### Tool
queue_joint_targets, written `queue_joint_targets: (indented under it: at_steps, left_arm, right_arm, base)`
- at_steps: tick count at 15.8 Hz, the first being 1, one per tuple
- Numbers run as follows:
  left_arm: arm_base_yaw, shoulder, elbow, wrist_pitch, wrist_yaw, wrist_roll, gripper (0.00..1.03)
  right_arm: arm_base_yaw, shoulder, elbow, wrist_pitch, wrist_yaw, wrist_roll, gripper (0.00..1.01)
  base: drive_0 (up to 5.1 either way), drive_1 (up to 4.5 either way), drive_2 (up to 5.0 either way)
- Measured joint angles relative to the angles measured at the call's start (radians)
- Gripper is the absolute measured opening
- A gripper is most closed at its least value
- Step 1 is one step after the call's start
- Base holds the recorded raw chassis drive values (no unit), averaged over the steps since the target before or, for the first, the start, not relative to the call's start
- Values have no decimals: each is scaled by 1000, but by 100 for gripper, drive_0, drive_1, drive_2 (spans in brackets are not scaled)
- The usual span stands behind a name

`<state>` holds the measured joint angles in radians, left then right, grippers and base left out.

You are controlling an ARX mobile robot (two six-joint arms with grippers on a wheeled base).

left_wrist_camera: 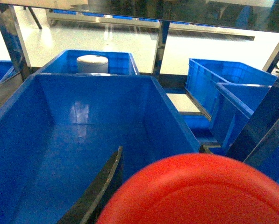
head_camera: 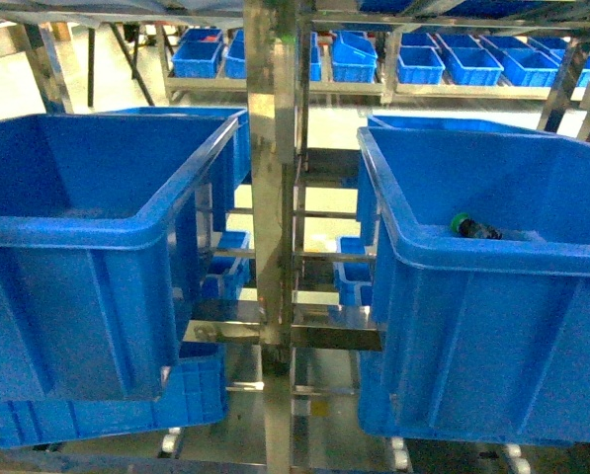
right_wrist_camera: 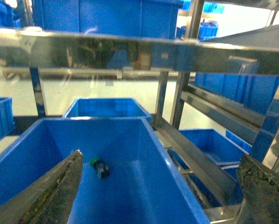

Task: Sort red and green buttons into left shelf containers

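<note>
The red button (left_wrist_camera: 200,191) fills the bottom of the left wrist view, its wide cap facing the camera. My left gripper (left_wrist_camera: 176,205) is shut on it; one dark finger (left_wrist_camera: 102,186) shows beside the cap and the other is hidden. It hangs over a large deep blue bin (left_wrist_camera: 83,130). The green button (right_wrist_camera: 99,167) lies on its side on the floor of another deep blue bin (right_wrist_camera: 144,186), and also shows in the head view (head_camera: 463,225). My right gripper (right_wrist_camera: 160,158) stands open above that bin, holding nothing. Neither gripper appears in the head view.
A steel shelf post (head_camera: 273,197) stands between the left bin (head_camera: 77,229) and the right bin (head_camera: 472,259). A white roll (left_wrist_camera: 92,64) sits in a bin behind. Small blue trays (head_camera: 443,64) line a far rack. A steel crossbar (right_wrist_camera: 130,51) runs overhead.
</note>
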<state>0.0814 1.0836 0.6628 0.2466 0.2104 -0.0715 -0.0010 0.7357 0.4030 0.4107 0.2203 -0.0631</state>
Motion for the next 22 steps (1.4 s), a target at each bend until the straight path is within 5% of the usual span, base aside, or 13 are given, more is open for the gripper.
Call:
queue_joint_targets:
  at_steps: [8, 9, 10, 11, 16, 22]
  left_arm:
    - [-73, 265, 37, 171, -107, 47, 42]
    - [-86, 366, 72, 241, -150, 79, 42]
    - [-93, 539, 174, 261, -192, 161, 42]
    - [-92, 531, 183, 240, -158, 180, 80]
    - [-66, 430, 145, 192, -106, 148, 100]
    - [2, 262, 91, 119, -19, 89, 98]
  right_arm:
    - [1, 3, -5, 0, -7, -7, 98]
    - [1, 3, -5, 0, -7, -8, 98]
    - [1, 3, -5, 0, -7, -9, 98]
    - [1, 2, -5, 1, -7, -9, 98]
    - [1, 3, -5, 0, -7, -9, 98]
    - [1, 2, -5, 0, -7, -9, 98]
  base:
    - [0, 0, 0]
    - [0, 0, 0]
    - [0, 0, 0]
    - [0, 0, 0]
    - [0, 0, 0]
    - [0, 0, 0]
